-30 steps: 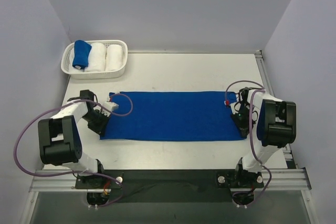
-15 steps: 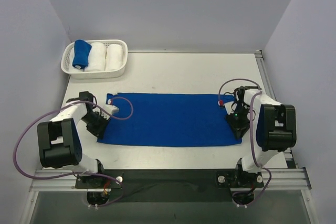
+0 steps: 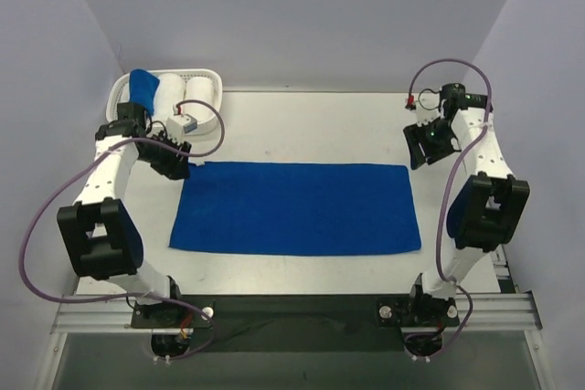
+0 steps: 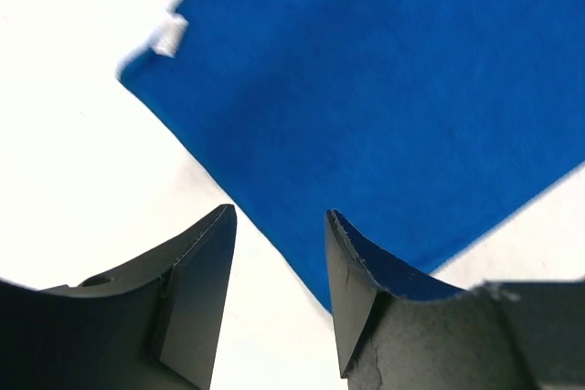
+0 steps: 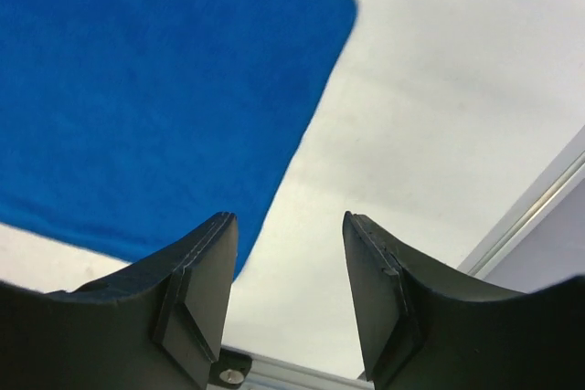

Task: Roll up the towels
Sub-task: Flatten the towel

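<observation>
A royal-blue towel (image 3: 297, 209) lies flat and spread out across the middle of the table. My left gripper (image 3: 177, 167) hovers open just off its far left corner, nothing between the fingers. In the left wrist view the towel (image 4: 384, 89) fills the upper right, with a small white tag (image 4: 169, 34) at its corner, and my left gripper (image 4: 280, 215) hangs over its edge. My right gripper (image 3: 419, 154) is open beyond the far right corner. The right wrist view shows the towel (image 5: 137, 89) to the left of my empty right gripper (image 5: 288, 217). A second blue towel (image 3: 142, 90) sits rolled in the basket.
A white basket (image 3: 210, 73) stands at the back left corner and holds two white towel rolls (image 3: 183, 98) beside the blue one. An aluminium rail (image 3: 462, 134) runs along the table's right edge. Lilac walls close in the back and both sides.
Both grippers have let go of the towel's short ends, opened, and swung up and away toward the far side. The towel now lies flat, slightly shifted.
</observation>
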`<action>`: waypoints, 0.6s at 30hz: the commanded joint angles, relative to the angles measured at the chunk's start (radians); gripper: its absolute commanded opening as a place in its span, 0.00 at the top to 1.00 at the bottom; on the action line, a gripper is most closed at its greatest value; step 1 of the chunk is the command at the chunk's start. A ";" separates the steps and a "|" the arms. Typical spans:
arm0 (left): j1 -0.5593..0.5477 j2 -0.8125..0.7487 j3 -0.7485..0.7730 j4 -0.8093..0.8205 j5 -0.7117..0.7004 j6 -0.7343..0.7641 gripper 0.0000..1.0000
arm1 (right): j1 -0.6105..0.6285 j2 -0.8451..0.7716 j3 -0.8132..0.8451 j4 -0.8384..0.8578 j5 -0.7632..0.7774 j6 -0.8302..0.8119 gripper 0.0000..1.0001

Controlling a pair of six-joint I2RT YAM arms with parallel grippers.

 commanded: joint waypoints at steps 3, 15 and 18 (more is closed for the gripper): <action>-0.001 0.123 0.097 0.209 0.061 -0.064 0.45 | -0.003 0.222 0.212 -0.049 0.002 0.041 0.50; -0.004 0.257 0.142 0.269 -0.007 -0.056 0.45 | 0.029 0.515 0.421 -0.035 0.053 0.065 0.58; -0.002 0.281 0.147 0.272 -0.022 -0.050 0.44 | 0.043 0.547 0.424 -0.033 0.054 0.065 0.59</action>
